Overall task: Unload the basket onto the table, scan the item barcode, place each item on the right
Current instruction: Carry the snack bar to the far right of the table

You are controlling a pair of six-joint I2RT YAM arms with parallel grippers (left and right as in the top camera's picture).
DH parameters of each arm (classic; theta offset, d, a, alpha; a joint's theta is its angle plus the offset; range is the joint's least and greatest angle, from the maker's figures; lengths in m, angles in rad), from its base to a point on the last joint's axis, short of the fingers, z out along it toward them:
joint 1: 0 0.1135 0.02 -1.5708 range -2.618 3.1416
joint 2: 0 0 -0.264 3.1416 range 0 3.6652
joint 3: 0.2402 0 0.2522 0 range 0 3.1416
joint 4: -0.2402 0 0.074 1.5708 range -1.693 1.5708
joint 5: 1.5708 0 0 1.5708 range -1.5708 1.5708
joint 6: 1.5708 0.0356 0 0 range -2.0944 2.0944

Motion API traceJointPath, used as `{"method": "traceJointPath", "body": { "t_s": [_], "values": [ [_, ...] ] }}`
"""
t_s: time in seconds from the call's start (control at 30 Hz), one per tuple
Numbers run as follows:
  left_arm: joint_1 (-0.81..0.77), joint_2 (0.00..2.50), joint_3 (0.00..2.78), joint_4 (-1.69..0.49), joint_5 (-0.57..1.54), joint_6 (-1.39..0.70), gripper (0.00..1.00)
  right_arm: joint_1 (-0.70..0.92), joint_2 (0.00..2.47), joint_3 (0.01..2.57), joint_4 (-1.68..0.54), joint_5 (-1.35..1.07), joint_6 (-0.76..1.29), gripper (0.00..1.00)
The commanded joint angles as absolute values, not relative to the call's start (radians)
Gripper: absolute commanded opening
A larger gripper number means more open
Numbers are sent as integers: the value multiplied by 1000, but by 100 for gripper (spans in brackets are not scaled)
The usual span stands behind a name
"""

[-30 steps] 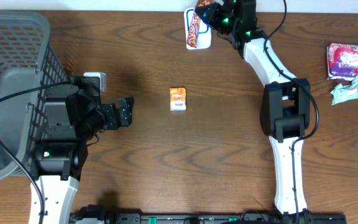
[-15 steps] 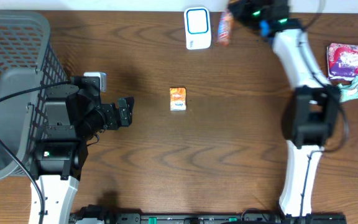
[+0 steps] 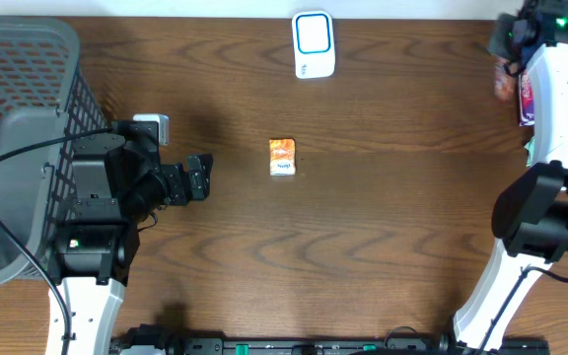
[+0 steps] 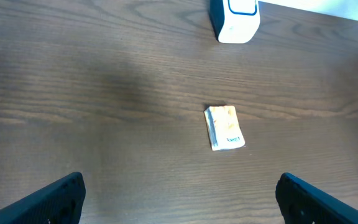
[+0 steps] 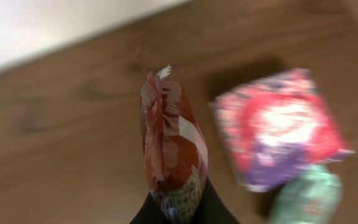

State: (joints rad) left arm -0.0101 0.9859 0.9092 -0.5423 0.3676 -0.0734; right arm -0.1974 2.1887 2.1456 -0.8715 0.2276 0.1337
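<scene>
red snack packet [image 5: 169, 140], dark wood-grain table [image 3: 383, 187], white wall [image 5: 42, 25] behind

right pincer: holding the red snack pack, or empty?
Holding. The right wrist view shows the right pincer shut on the red snack pack, with the pack's lower end pinched at the bottom of the frame.

Sachet [image 3: 282, 157] before scanner [image 3: 314, 44] (basket [image 3: 18, 35] left)

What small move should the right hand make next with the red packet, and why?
Probably lower it and let go beside the pink packet. The right hand is shut on the red packet, which hangs over the right end of the table, close to the pink packet and the green packet and far from the scanner. That looks like a drop-off spot.
</scene>
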Motion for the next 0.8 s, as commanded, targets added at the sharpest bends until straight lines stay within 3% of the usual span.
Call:
{"method": "traceJointPath", "body": {
  "t_s": [0.0, 0.53, 0.57, 0.67, 0.77],
  "values": [
    [-7, 986, 905, -541, 373, -60, 97, -239, 2213, 2144, -891, 353, -2, 1],
    [-7, 986, 905, -541, 373, -60, 97, -388, 2310, 2144, -930, 368, -17, 2],
    [-7, 986, 905, -541, 373, -60, 97, -393, 2323, 2144, -937, 369, -17, 7],
    [-7, 986, 905, -541, 373, -60, 97, -395, 2336, 2144, -952, 364, -15, 52],
    [-7, 986, 905, -541, 373, -60, 97, -393, 2334, 2145, -960, 365, 0, 59]
  ]
}}
